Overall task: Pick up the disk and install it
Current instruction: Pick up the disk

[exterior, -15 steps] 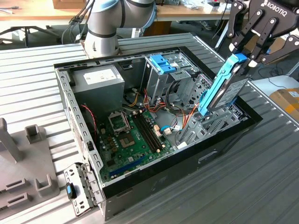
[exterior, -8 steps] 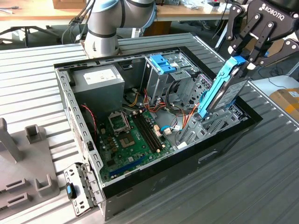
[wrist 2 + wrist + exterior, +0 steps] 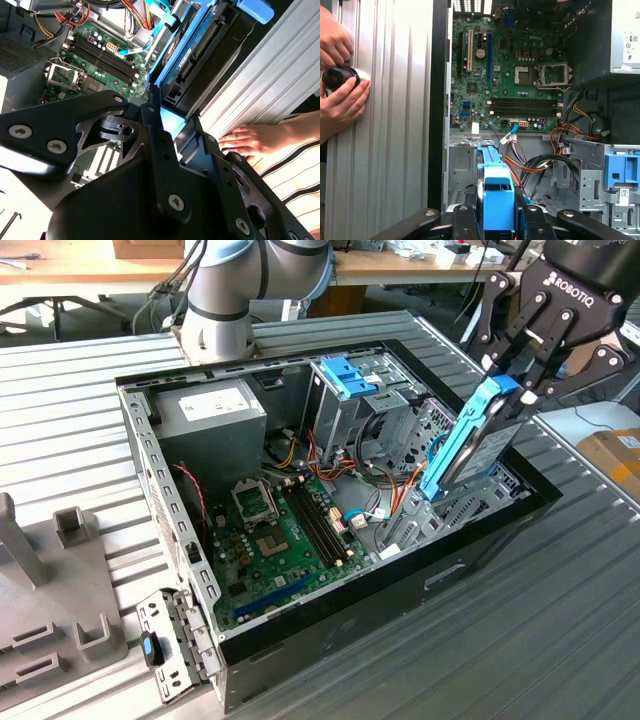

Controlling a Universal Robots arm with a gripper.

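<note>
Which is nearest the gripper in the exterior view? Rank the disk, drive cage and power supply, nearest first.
1. Disk: held in the gripper, exterior view's right.
2. Drive cage: middle, blue tabs.
3. Power supply: exterior view's left.

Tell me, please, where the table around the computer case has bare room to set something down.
The table is bare at the exterior view's lower right, along the case, and at the exterior view's left, bordered by the case and the grey fixture. Crowded: inside the case, and at its rim the pincer holds the disk.
</note>
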